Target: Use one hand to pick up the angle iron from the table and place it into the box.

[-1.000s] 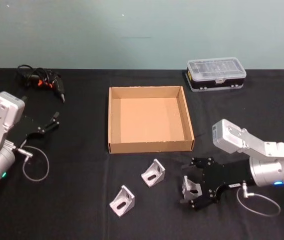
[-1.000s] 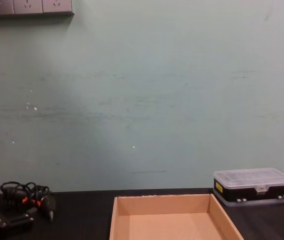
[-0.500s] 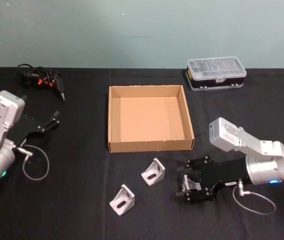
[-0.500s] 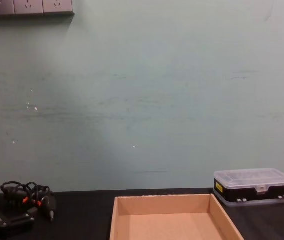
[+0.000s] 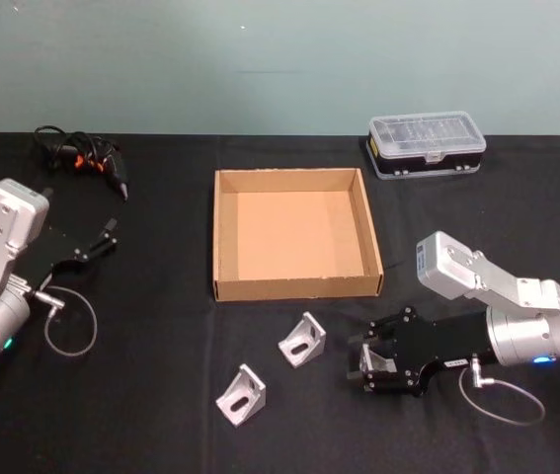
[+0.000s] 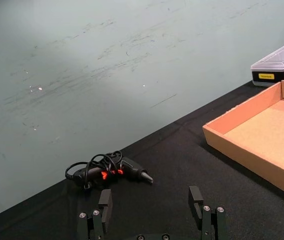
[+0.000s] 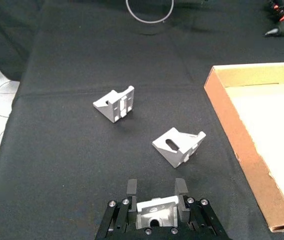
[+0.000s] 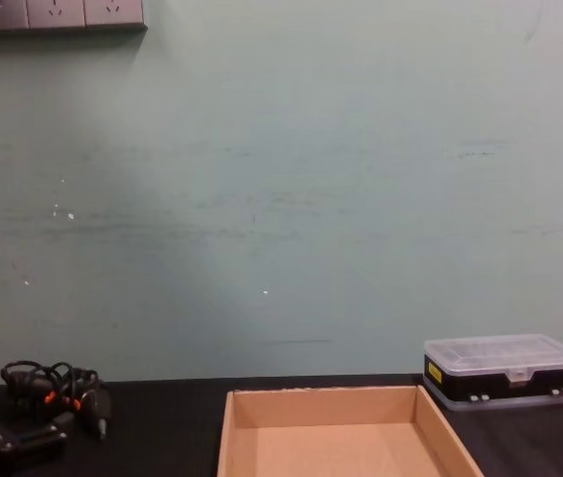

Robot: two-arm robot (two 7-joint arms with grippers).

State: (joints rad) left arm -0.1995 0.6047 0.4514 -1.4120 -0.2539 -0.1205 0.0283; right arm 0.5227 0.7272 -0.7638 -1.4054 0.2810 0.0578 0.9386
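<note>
Right wrist view: angle iron between jaws of right gripper, gripped tight.

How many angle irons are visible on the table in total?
3 angle irons. One lies just before the box's front wall, one farther left, nearer the robot, and one sits between the right gripper's fingers. None seems hidden.

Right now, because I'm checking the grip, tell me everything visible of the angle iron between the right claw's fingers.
The angle iron is a pale silver-grey metal bracket with a flat top edge and a round hole in its facing side. It sits squarely between the two black fingers of the right claw, which press its sides, low over the black table near the front right corner of the box. It is not lifted yet.
</note>
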